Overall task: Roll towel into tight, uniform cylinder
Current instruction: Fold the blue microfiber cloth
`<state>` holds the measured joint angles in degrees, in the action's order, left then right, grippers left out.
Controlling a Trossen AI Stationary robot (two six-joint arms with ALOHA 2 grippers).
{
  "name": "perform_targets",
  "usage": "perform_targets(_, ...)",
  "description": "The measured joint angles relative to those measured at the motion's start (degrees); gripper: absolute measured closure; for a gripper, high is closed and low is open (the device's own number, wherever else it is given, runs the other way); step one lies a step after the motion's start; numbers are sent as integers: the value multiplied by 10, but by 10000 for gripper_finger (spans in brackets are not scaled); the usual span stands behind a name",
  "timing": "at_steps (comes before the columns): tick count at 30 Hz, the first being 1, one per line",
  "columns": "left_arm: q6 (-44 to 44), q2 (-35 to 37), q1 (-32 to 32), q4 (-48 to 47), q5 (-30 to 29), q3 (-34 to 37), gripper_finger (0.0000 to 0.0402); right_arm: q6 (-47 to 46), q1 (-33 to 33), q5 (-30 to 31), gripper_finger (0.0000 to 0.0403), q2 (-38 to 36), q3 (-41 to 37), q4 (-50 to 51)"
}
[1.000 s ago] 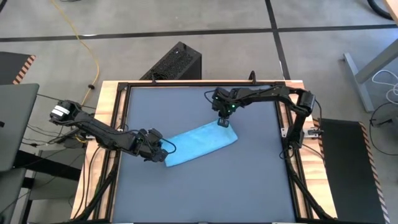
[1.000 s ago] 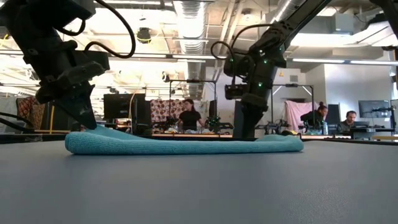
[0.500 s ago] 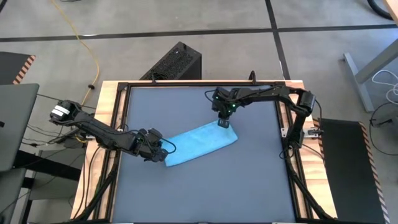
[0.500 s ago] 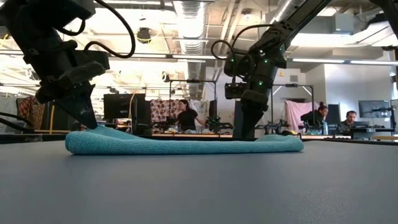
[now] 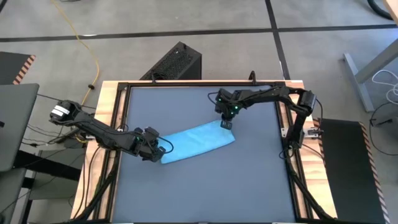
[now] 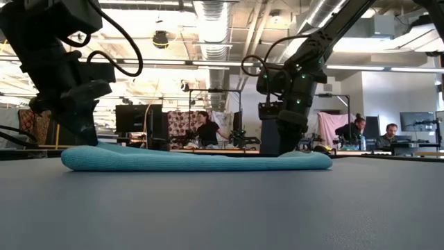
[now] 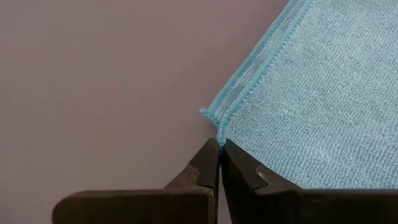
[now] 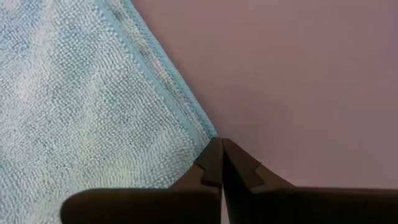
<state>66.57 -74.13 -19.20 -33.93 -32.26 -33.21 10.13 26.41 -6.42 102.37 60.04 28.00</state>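
Observation:
The light-blue towel [image 5: 198, 142] lies flat on the dark grey tabletop [image 5: 186, 193] as a long narrow strip, slanting from near left to far right; it also shows in the low view [image 6: 194, 160]. My left gripper [image 5: 157, 149] is shut at the strip's left end, low over the table. My right gripper [image 5: 226, 124] is shut at the strip's far right corner. Both wrist views show shut fingertips right at a towel corner. My left gripper pinches the towel's left-end corner [image 7: 217, 132] between its two fingertips [image 7: 208, 163], at the hemmed edge. The fingers slant down from the table's left. The towel lies slack on the table beyond them. My right gripper pinches the far right corner [image 8: 209, 138] between its two fingertips [image 8: 236, 163], at the edge. The fingers point down from above. The rest of the towel lies flat on the table.
A raised wooden and black frame [image 5: 121, 87] borders the tabletop. Bare tabletop lies near and far of the towel. People sit at desks in the room beyond the table [image 6: 208, 128].
My left gripper has gone a little toward the table's left edge, and the whole towel strip has slid a little left along the table with it. My right gripper has shifted slightly toward the right along the towel's far edge. The left stays shut; the right has just closed.

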Motion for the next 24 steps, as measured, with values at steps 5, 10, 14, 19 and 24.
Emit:
perform_targets(5, 5, 0, 0, 1, -1, 0, 401, -2, -5, 2, 378, -1, 2, 4)
perform_targets(10, 6, 0, 0, 5, -17, 0, 382, -2, -14, 3, 373, 0, 28, 21)
perform_targets(14, 6, 0, 7, 4, -21, 0, 351, -2, -16, 3, 374, 0, 55, 29)
perform_targets(19, -5, 0, 23, 4, -21, 0, 304, -2, -16, 3, 374, 0, 93, 55)
perform_targets(24, -24, 6, 31, -2, -3, 0, 271, -2, -27, -9, 375, -2, 124, 113)
